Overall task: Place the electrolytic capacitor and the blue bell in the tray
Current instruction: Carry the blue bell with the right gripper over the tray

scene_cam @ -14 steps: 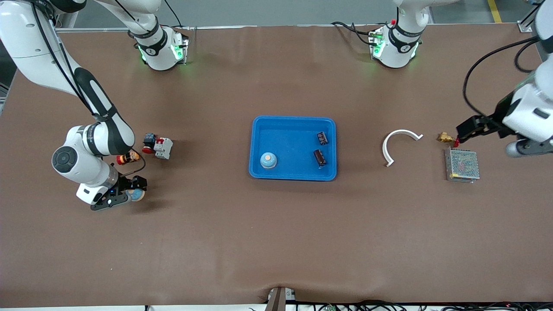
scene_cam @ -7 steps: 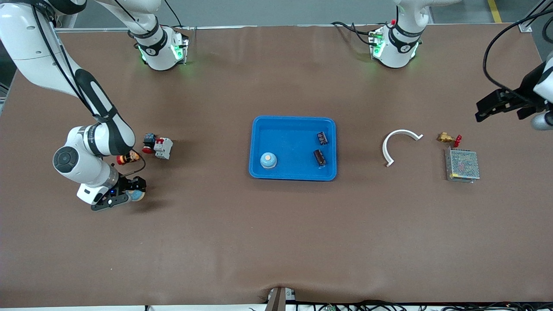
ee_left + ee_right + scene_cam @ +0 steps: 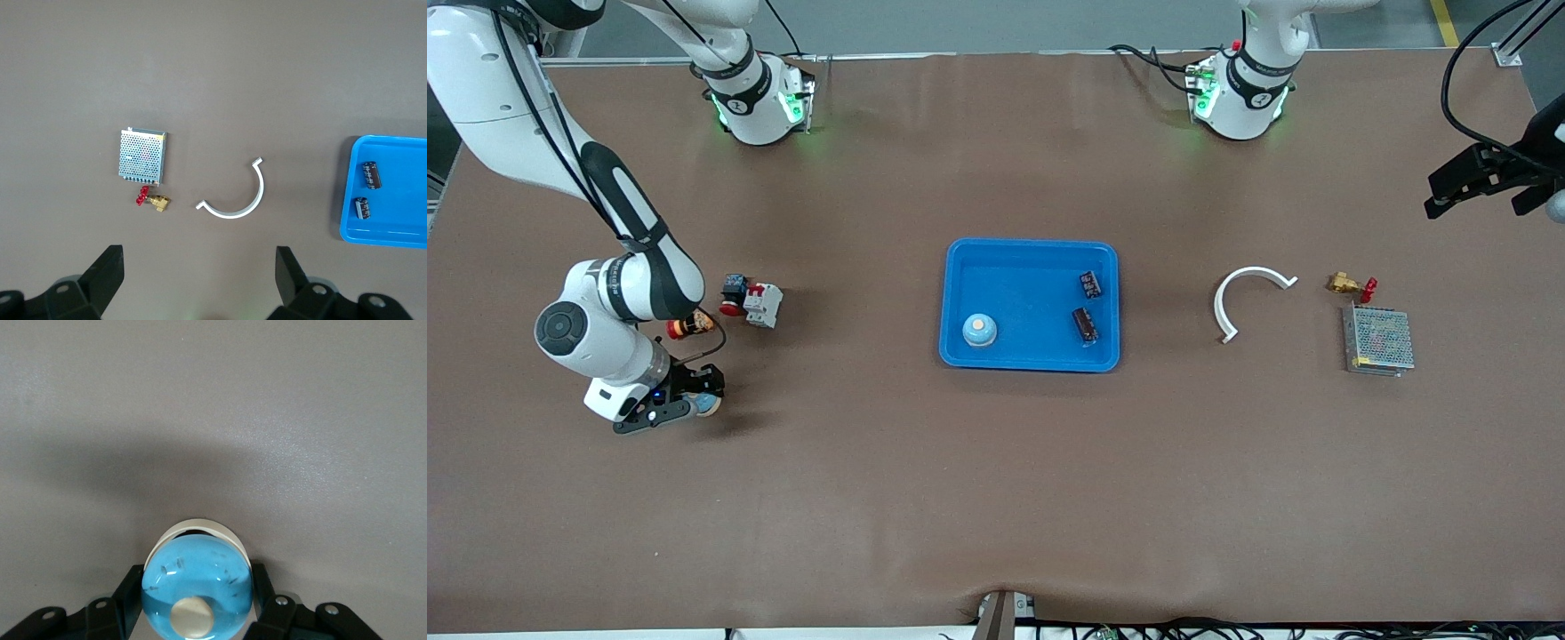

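The blue tray [image 3: 1032,244] lies mid-table and holds one blue bell [image 3: 979,330] and two dark electrolytic capacitors [image 3: 1085,324] [image 3: 1091,284]. Another blue bell [image 3: 197,583], with a cream button on top, stands on the table at the right arm's end [image 3: 708,404]. My right gripper [image 3: 694,398] is down around it, one finger pressed against each side, so it is shut on this bell [image 3: 197,577]. My left gripper [image 3: 1440,197] hangs open and empty [image 3: 199,257], high over the left arm's end. Its wrist view shows the tray's edge [image 3: 348,200] with both capacitors [image 3: 371,175].
A red-and-white breaker cluster [image 3: 754,302] and a small orange part [image 3: 687,326] lie close to the right arm. At the left arm's end are a white curved piece [image 3: 1249,298], a brass fitting with a red handle [image 3: 1347,284] and a metal mesh box [image 3: 1378,340].
The right gripper's fingers have drawn in onto the blue bell. The left gripper has pulled up and away from the brass fitting toward the table's end, still open.
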Available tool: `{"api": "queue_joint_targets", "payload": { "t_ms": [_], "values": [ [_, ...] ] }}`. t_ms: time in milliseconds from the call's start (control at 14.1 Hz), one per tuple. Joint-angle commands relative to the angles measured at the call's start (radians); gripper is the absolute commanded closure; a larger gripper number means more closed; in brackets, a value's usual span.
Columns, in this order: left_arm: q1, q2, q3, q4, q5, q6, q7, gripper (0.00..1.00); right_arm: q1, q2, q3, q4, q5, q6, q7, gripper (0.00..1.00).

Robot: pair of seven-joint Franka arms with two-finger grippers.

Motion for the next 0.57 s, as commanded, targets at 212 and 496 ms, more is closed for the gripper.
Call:
{"api": "queue_joint_targets", "payload": {
  "t_ms": [212,496],
  "values": [
    [-0.019,-0.03,0.026,-0.024,-0.003,-0.028,0.013,0.0,0.011,-0.032,0.016,0.066,-0.008,-0.096,0.011,0.58],
    [-0.019,-0.025,0.023,-0.024,-0.003,-0.028,0.013,0.0,0.064,-0.032,0.016,0.239,0.059,-0.31,0.017,0.58]
  ]
}}
